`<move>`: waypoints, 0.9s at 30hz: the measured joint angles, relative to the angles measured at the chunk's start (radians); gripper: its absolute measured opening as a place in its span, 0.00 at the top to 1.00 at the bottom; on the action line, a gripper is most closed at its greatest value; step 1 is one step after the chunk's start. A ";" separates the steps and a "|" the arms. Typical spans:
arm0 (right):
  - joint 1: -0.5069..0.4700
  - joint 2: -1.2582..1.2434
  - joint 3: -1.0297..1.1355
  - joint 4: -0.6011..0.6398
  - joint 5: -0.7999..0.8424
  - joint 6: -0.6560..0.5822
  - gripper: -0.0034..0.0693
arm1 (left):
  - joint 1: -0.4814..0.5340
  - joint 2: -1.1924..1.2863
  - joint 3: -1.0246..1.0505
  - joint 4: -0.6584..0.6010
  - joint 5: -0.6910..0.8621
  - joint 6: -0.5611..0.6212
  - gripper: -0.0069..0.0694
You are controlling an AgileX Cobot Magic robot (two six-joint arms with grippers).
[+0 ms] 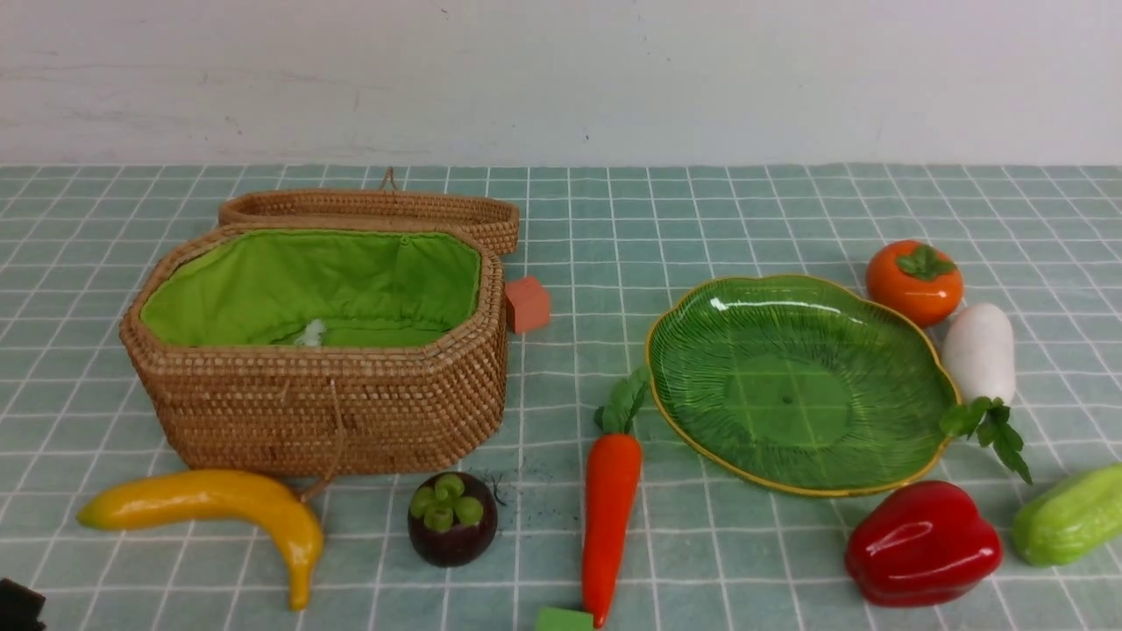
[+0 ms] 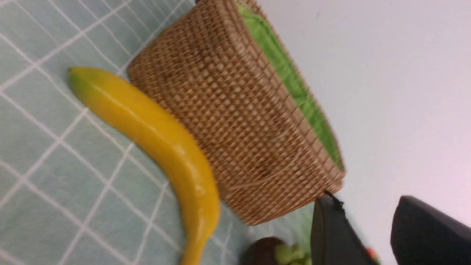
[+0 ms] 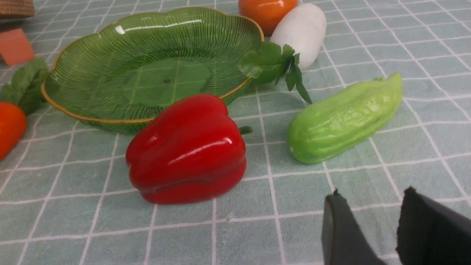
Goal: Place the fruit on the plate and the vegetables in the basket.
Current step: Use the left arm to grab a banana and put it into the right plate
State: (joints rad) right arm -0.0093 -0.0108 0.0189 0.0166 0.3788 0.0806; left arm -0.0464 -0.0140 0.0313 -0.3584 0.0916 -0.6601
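The banana [image 1: 210, 504] and mangosteen [image 1: 451, 517] lie in front of the open, green-lined basket [image 1: 333, 412]. A carrot [image 1: 611, 517] lies between them and the empty green plate [image 1: 789, 386]. The persimmon [image 1: 914, 280] and white radish [image 1: 979, 350] rest by the plate's right rim; the red pepper [image 1: 920, 543] and green gourd [image 1: 1069, 517] sit in front of it. My left gripper [image 2: 366, 206] is open and empty, near the banana [image 2: 158, 140] and the basket's corner [image 2: 235, 121]. My right gripper [image 3: 371, 195] is open and empty above the cloth, short of the pepper [image 3: 187, 151] and gourd [image 3: 346, 117].
A small orange-red block [image 1: 527, 304] stands beside the basket's right end. A green block [image 1: 564, 620] pokes in at the front edge by the carrot's tip. The wicker lid [image 1: 377, 210] lies behind the basket. A white wall closes the back.
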 joint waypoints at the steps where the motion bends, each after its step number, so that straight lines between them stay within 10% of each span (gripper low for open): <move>1: 0.000 0.000 0.000 0.000 0.000 0.000 0.62 | 0.000 0.000 0.000 -0.015 -0.040 -0.006 0.60; 6: 0.000 0.000 0.000 0.000 0.000 0.000 0.62 | 0.000 0.000 -0.002 -0.031 -0.092 -0.015 0.64; 11: 0.000 0.000 0.000 -0.017 -0.009 0.000 0.62 | 0.000 0.042 -0.154 0.017 0.132 0.063 0.92; 20: 0.000 0.000 0.007 0.351 -0.136 0.219 0.62 | 0.000 0.436 -0.467 0.070 0.708 0.363 0.93; 27: 0.010 0.000 -0.052 0.518 -0.116 0.231 0.68 | -0.010 0.601 -0.529 0.051 0.773 0.477 0.93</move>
State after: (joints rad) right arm 0.0004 -0.0108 -0.0334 0.5343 0.2629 0.3119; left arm -0.0559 0.5874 -0.4977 -0.3073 0.8650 -0.1835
